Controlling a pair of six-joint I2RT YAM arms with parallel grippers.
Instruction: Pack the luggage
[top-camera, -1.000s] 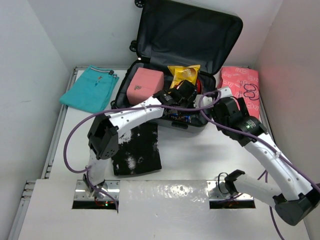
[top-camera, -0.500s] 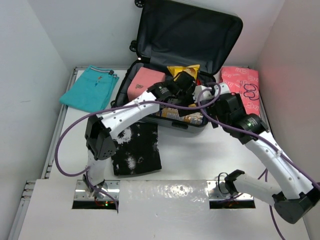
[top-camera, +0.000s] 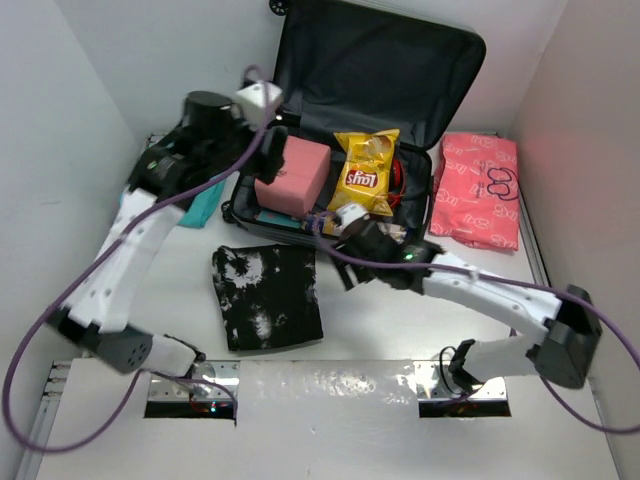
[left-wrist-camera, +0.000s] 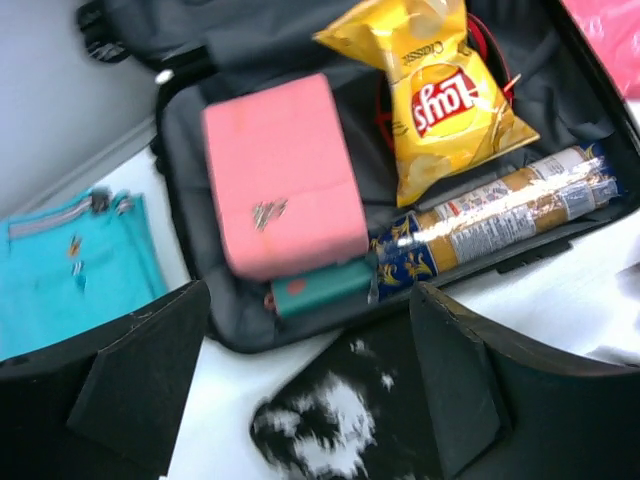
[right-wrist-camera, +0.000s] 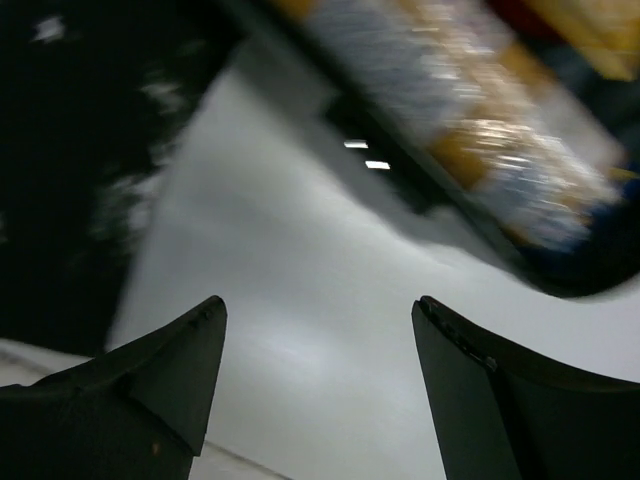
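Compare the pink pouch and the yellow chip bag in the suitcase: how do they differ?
The pink pouch is a plain boxy block; the chip bag is a crinkled yellow packet with a red logo. The pouch sits at the left side of the luggage; the chip bag lies right of it. Both rest inside the open luggage.

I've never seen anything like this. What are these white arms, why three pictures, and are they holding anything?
Two robot arms are bolted to a table, each ending in a two-finger gripper. The wide picture is from a camera overhead; the other two from wrist cameras, whose dark shapes are the grippers. The left gripper hovers open over the open luggage, which holds a pink pouch, a chip bag and a long snack packet. The right gripper is open above the table. Neither holds anything. A black-and-white garment, a teal garment and a pink package lie outside.
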